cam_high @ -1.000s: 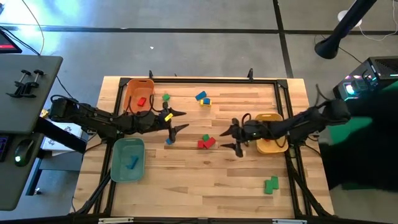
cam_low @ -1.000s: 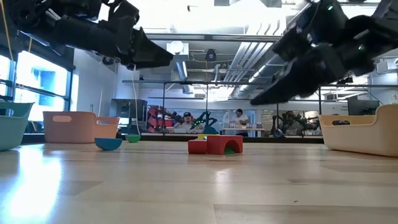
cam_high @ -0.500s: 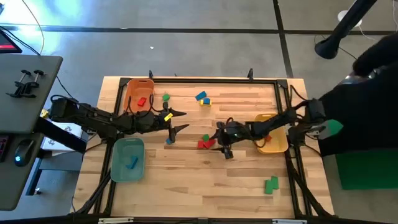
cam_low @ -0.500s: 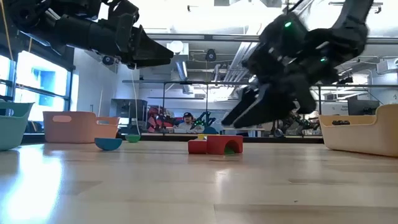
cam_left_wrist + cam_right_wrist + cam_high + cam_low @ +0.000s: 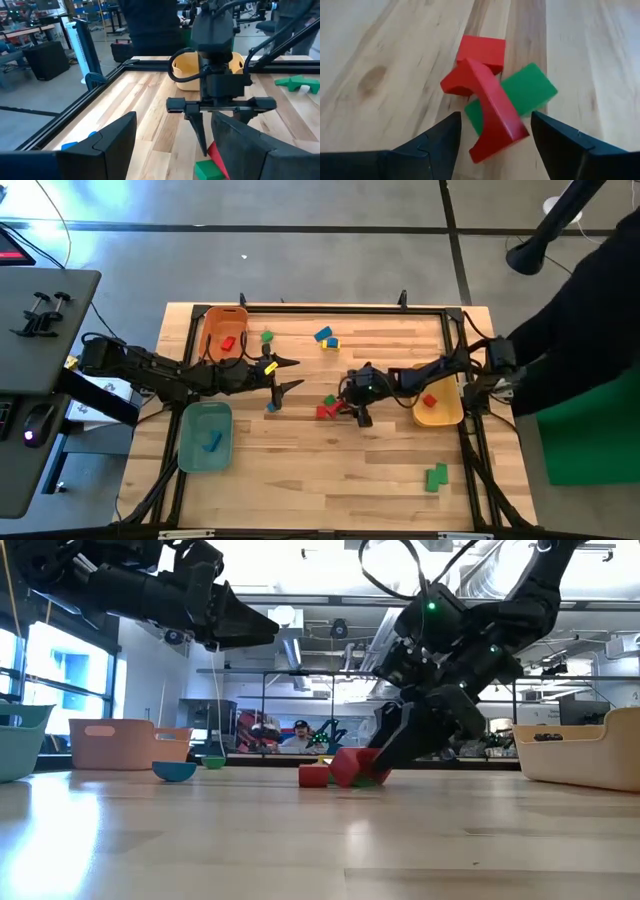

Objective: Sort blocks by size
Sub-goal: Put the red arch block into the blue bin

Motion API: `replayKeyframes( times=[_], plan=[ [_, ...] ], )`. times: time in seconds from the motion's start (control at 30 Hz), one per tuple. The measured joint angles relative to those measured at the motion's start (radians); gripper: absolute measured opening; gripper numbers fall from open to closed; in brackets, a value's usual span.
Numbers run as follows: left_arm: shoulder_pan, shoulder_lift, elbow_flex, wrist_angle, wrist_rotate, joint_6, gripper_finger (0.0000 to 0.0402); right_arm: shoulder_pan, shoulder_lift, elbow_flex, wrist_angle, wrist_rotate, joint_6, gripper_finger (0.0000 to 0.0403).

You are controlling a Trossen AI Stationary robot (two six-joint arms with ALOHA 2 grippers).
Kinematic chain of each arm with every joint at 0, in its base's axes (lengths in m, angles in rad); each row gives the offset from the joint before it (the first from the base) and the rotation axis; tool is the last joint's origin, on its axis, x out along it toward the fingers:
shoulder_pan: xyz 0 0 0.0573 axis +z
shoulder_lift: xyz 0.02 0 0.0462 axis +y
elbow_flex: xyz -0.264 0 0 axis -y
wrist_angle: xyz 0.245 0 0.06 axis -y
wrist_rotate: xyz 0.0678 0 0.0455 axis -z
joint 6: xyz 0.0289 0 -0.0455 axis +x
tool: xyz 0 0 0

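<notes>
Since the earlier frame, right claw (image 5: 345,408) reaches the red arch block (image 5: 487,112), fingers open around it. Left claw (image 5: 287,375) hovers open, holding nothing.

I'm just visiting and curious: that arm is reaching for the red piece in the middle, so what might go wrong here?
1. The red arch lies tilted across a green block and touches a red block. The open right gripper straddles it, so closing may nudge or drag those neighbours.
2. Being tilted, the arch could slip or twist between the fingers.
3. The left gripper hovers nearby, open; the arms might crowd each other.
</notes>
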Motion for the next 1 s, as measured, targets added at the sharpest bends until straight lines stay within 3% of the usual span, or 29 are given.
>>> replayKeyframes(
  times=[0.13, 0.37, 0.6, 0.73, 0.8, 0.93, 1.0],
  plan=[
    [0.0, 0.0, 0.0, 0.001, 0.0, -0.001, 0.0243, 0.016, 0.0, 0.0, -0.034, -0.002, 0.012, 0.0192],
    [0.0, 0.0, 0.0, 0.001, 0.0, -0.003, 0.0243, 0.028, -0.013, 0.0, -0.07, 0.033, 0.075, 0.009],
    [-0.021, 0.0, 0.0, 0.002, -0.049, 0.073, 0.0243, 0.048, -0.125, -0.001, -0.098, 0.204, 0.144, 0.0091],
    [-0.041, 0.0, 0.0, 0.005, -0.091, 0.192, 0.0243, 0.015, -0.155, -0.001, 0.024, 0.232, 0.245, 0.0091],
    [-0.045, 0.002, 0.0, 0.024, -0.036, 0.323, 0.0243, -0.001, -0.15, -0.001, 0.118, 0.228, 0.276, 0.0091],
    [-0.047, 0.033, 0.0, 0.071, 0.208, 0.644, 0.0243, -0.035, -0.126, 0.0, 0.276, 0.155, 0.324, 0.0091],
    [-0.047, 0.063, 0.005, 0.084, 0.281, 0.748, 0.0243, -0.05, -0.126, -0.001, 0.295, 0.123, 0.333, 0.0091]
  ],
)
